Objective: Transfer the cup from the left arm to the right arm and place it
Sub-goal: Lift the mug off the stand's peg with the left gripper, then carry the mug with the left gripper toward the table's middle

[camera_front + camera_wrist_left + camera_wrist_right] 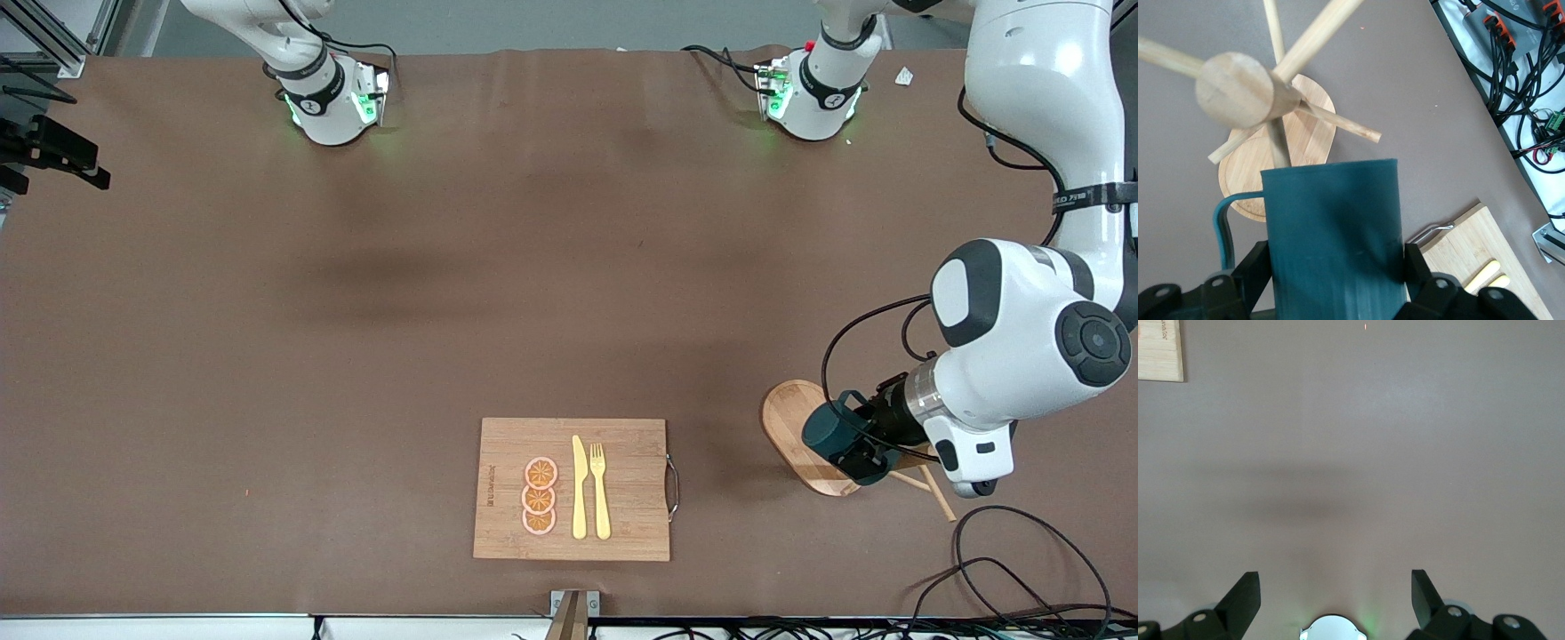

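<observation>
The dark teal cup [829, 434] is held sideways in my left gripper [861, 447], high above the base of a wooden mug tree [789, 416] near the left arm's end of the table. In the left wrist view the fingers [1415, 267] press both sides of the cup [1331, 233]; its loop handle [1221, 220] sticks out to one side, and its inside is hidden. The tree's knob [1238, 90] and pegs are close to the cup's rim. My right gripper [1335, 587] is open and empty, up over bare table near its own base; its fingers show at the left edge of the front view.
A wooden cutting board [622, 444] lies near the front camera's edge with a yellow knife [579, 487], a fork [600, 489] and orange slices [540, 496]. Black cables [1022, 569] lie at the left arm's end.
</observation>
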`<state>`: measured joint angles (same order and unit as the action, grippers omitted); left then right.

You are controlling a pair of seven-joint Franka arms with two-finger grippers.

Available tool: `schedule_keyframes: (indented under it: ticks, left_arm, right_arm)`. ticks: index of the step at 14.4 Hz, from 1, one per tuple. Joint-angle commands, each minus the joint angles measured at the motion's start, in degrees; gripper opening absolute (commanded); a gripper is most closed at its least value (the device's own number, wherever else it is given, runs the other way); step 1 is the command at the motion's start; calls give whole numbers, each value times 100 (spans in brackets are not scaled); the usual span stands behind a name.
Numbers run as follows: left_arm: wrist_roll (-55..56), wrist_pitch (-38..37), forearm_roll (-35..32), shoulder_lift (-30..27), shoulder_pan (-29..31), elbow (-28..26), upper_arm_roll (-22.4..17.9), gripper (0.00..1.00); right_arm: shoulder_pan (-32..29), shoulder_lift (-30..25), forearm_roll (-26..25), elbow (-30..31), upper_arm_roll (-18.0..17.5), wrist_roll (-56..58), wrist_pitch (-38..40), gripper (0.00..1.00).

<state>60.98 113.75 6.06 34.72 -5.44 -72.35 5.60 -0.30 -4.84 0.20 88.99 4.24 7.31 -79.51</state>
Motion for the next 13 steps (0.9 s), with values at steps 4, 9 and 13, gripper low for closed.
schedule_keyframes:
  ticks: [4, 9, 13]
  left_arm:
    - [396, -363, 70, -193, -98, -7, 301, 62]
    - [844, -539, 18, -264, -430, 10, 723, 62]
    - [880, -145, -105, -211, -1212, 19, 653, 62]
  right_arm:
    - [-75, -131, -28, 75, -64, 8, 32, 100]
    - [-75, -122, -28, 75, -64, -1, 32, 100]
    - [-75, -122, -28, 66, -64, -10, 32, 100]
